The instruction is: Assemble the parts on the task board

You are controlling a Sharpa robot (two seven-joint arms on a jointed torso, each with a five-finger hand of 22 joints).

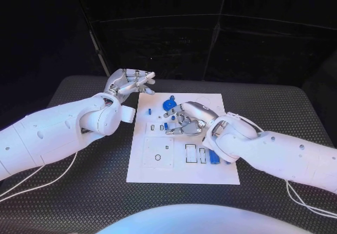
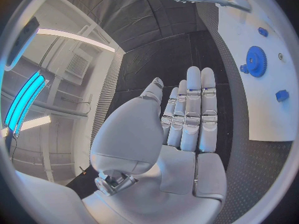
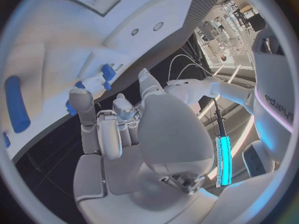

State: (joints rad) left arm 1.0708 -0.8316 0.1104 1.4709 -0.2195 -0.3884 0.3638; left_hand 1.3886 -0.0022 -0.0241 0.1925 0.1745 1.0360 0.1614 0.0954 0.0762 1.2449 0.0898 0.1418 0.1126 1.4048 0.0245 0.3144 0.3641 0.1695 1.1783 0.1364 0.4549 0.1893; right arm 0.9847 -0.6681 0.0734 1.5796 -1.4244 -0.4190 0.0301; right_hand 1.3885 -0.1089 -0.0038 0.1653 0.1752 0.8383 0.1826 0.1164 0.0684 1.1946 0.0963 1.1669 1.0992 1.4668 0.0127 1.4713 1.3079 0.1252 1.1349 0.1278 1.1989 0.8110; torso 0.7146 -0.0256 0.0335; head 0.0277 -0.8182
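The white task board (image 1: 182,170) lies in the middle of the table. A blue gear (image 1: 169,104) sits near its far edge, with small blue parts (image 1: 149,110) beside it. My right hand (image 1: 184,119) hovers low over the board's middle, fingers curled down and apart, fingertips close to small blue parts (image 3: 107,72); nothing shows between thumb and fingers (image 3: 81,102). A long blue piece (image 1: 213,156) lies by my right forearm. My left hand (image 1: 130,82) is raised off the board's far left corner, fingers (image 2: 193,109) straight and empty. The gear (image 2: 256,60) lies to the right of them.
The black table (image 1: 281,112) extends around the board on all sides. White cables (image 1: 42,178) trail from my left arm and more (image 1: 305,202) from my right arm. Rectangular slots (image 1: 191,152) and a raised plate (image 1: 159,152) mark the board's near half.
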